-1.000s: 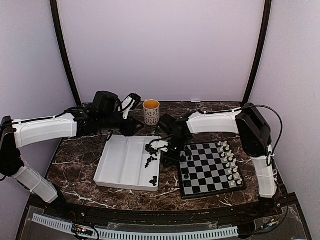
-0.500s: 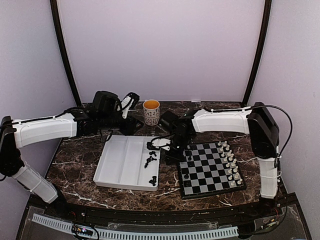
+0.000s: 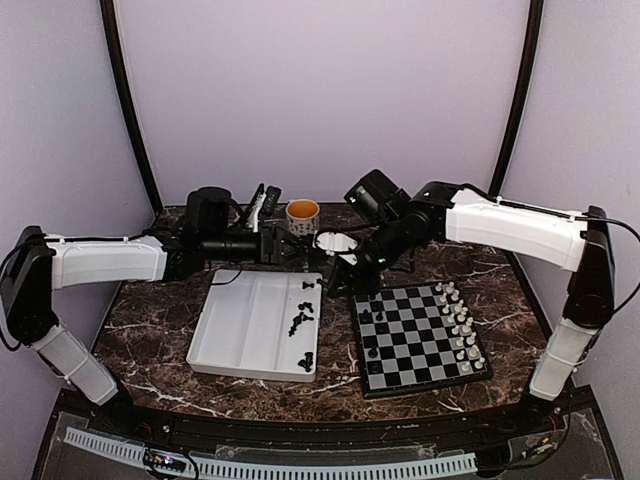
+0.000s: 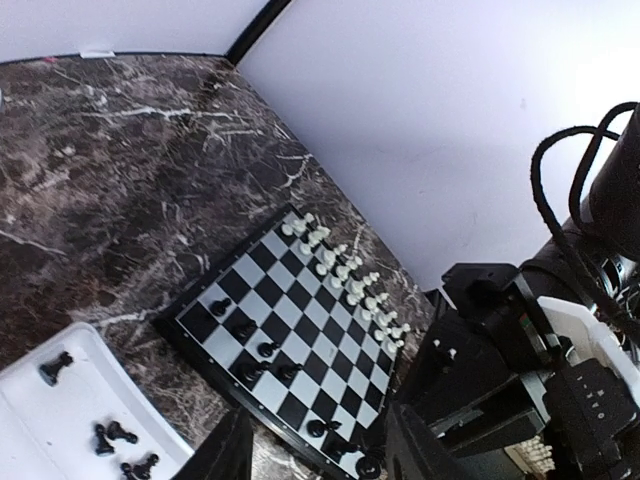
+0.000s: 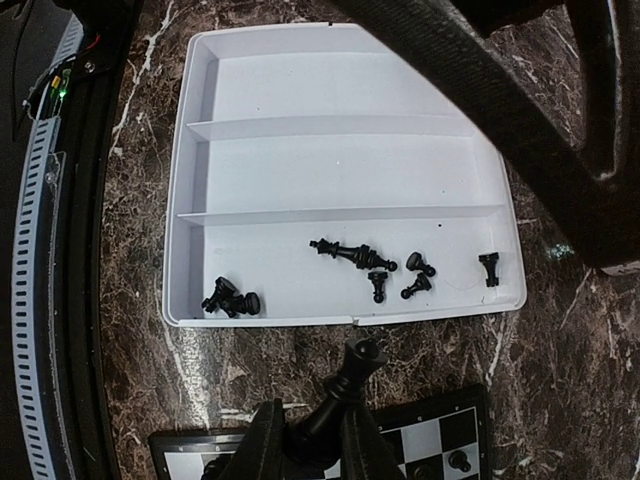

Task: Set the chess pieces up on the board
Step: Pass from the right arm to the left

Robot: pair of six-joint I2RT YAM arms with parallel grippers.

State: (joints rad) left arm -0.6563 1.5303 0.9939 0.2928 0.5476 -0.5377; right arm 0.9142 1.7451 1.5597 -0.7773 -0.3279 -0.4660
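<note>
chess pieces in white stand in two rows along the board's edge on the right arm's side, and a few black ones stand near its opposite edge. more black pieces lie in the white tray just left of the board. the right gripper, above the board's far left corner, is clamped on one black piece (its head sticks out past the fingertips). the left gripper, farther left of the board, has its jaws apart and holds nothing.
</note>
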